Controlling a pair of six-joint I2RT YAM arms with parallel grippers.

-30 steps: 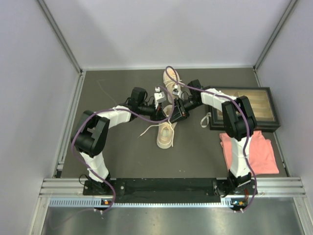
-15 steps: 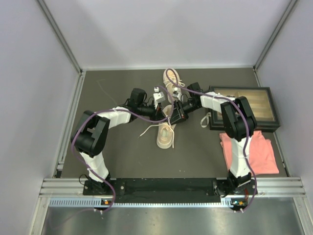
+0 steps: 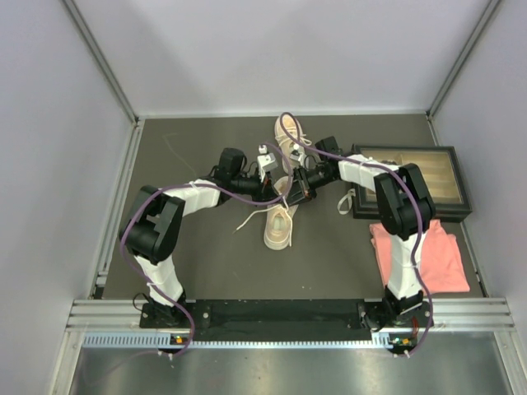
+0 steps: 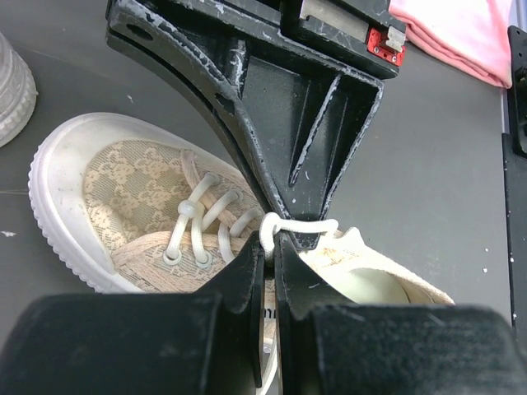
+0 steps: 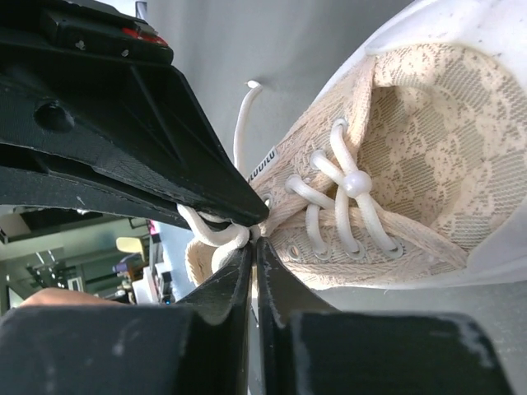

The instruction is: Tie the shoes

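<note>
Two beige lace-patterned shoes lie mid-table, the far shoe (image 3: 287, 136) behind the near shoe (image 3: 280, 224). Both grippers meet tip to tip over the near shoe's tongue. The left gripper (image 3: 279, 188) is shut on a white lace (image 4: 288, 225), pinched at its fingertips (image 4: 272, 240) above the eyelets of the near shoe (image 4: 123, 181). The right gripper (image 3: 294, 190) is also shut, nipping a bend of the same white lace (image 5: 216, 234) at its tips (image 5: 254, 240) beside the laced vamp (image 5: 412, 164). A loose lace end (image 3: 249, 219) trails left of the near shoe.
A dark framed tray (image 3: 418, 183) sits at the right, with a folded pink cloth (image 3: 420, 255) in front of it. A white lace end (image 3: 346, 202) lies by the tray's left edge. Grey walls close in the table on three sides.
The right gripper has closed on the lace and shifted slightly left to meet the left gripper. The left gripper has kept its grip and place.
</note>
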